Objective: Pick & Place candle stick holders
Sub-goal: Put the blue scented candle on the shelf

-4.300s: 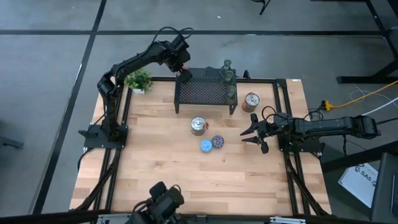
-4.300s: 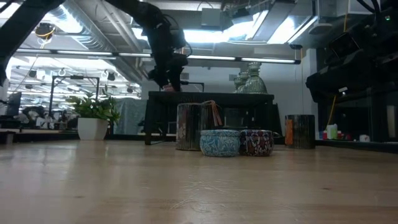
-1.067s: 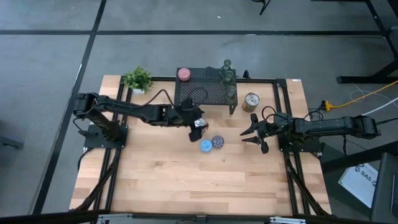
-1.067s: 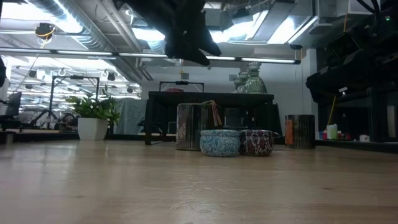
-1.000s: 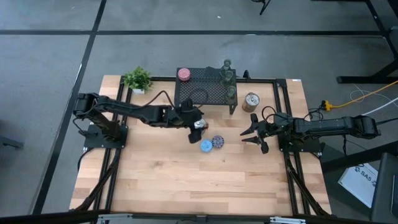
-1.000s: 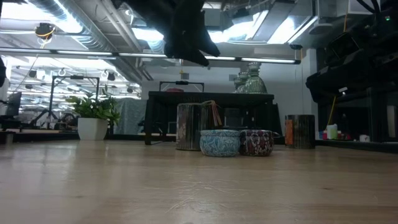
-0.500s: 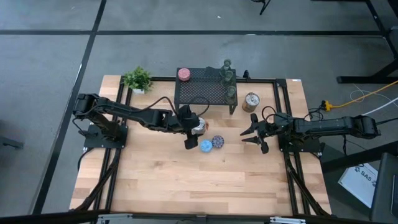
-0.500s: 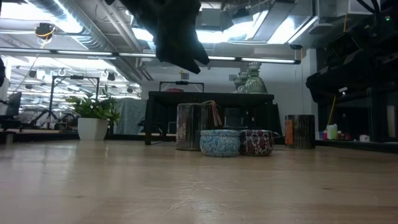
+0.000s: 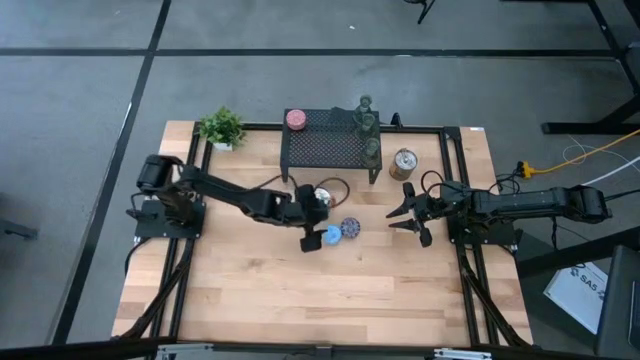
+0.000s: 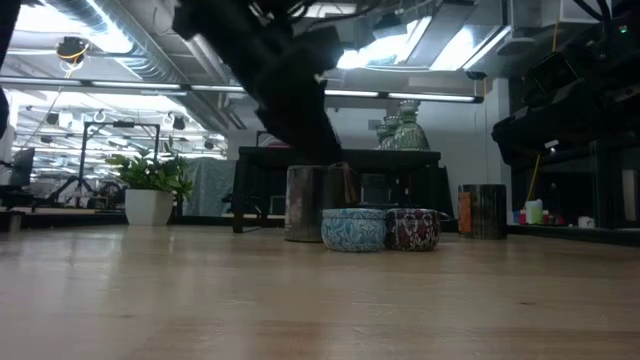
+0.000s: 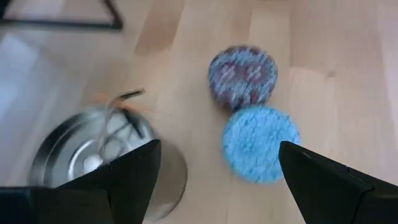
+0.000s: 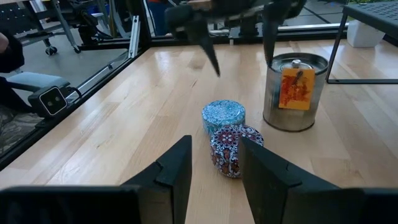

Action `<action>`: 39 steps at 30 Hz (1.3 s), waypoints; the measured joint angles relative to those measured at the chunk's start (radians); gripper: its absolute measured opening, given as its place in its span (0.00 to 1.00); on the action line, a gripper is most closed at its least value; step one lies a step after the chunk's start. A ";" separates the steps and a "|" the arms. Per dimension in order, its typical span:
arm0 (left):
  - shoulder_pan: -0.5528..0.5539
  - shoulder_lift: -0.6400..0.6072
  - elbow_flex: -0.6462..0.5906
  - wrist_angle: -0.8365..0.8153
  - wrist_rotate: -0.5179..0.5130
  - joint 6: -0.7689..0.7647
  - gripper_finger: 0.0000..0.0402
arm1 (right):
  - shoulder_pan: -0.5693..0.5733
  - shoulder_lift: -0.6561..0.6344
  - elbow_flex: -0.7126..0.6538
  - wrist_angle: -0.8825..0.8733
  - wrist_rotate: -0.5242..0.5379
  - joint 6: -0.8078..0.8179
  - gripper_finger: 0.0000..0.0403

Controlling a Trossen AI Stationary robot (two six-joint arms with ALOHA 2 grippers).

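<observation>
Where the wooden desk (image 9: 260, 270) carries everything, I list by size: black mesh stand (image 9: 328, 148) at the far edge, bearing the pink holder (image 9: 296, 119) on its left corner and clear greenish glass holders (image 9: 368, 124) along its right end; potted plant (image 9: 222, 127) at the far left corner. My left gripper (image 9: 309, 222) hangs low over mid-desk, jaws apart and empty, straddling the gap between one silver-and-orange holder (image 11: 109, 155) and the blue holder (image 11: 260, 143). My right gripper (image 9: 400, 217) waits well to the right, jaws apart, empty. Second silver-and-orange holder (image 9: 404, 162) stands right of the stand. Purple holder (image 11: 242, 75) sits touching the blue one.
</observation>
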 joint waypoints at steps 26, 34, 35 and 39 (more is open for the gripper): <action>-0.002 0.149 0.003 0.239 0.202 0.075 0.80 | 0.000 0.000 0.000 0.000 0.000 0.000 0.33; 0.010 0.151 0.003 0.233 0.172 0.018 0.81 | 0.000 0.000 0.000 0.000 0.000 0.000 0.33; 0.012 0.151 0.003 0.232 0.173 0.016 0.82 | 0.000 0.000 0.000 0.000 0.000 0.000 0.33; 0.012 0.151 0.003 0.229 0.175 0.013 0.86 | 0.000 0.000 0.000 0.000 0.000 0.000 0.33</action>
